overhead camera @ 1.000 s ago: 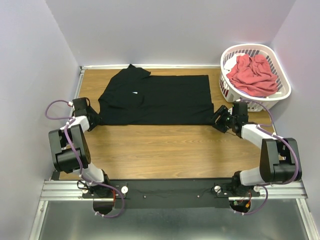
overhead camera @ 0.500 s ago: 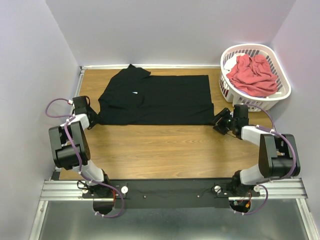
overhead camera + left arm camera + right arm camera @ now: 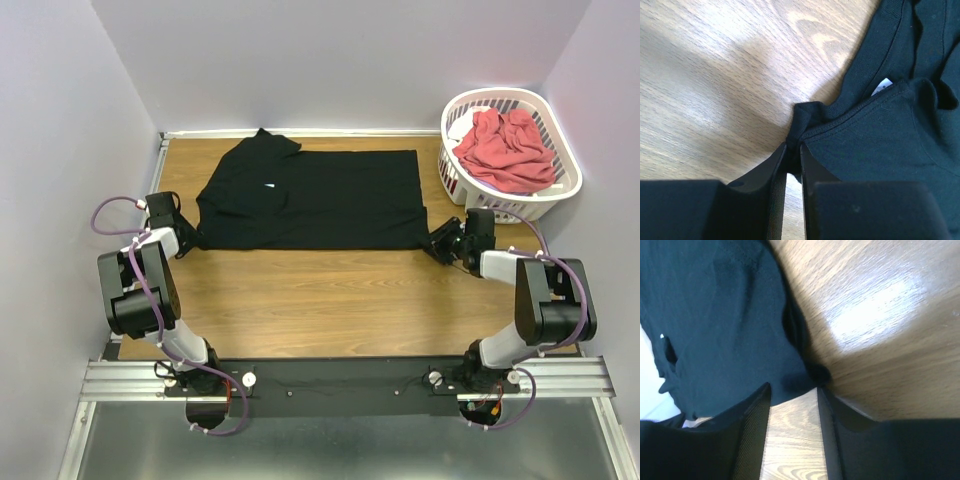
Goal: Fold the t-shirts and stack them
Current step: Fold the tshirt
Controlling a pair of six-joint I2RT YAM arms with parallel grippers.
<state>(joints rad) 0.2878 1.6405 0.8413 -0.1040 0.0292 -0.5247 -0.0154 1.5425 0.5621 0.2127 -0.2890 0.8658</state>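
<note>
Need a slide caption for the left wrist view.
Left pincer pinches a bunched corner of the black t-shirt lying on the wooden table.

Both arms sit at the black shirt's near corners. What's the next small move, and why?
Probably close the right gripper fully before lifting: a corner of the black t-shirt lies between its jaws, which stand apart, while the left gripper pinches its corner.

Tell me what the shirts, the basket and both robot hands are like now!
black t-shirt: folded in half lengthwise on the table.
coral-red t-shirt: crumpled in the laundry basket.
laundry basket: upright, holding that shirt.
left gripper: pinched on the black shirt's corner.
right gripper: open around its other near corner.
</note>
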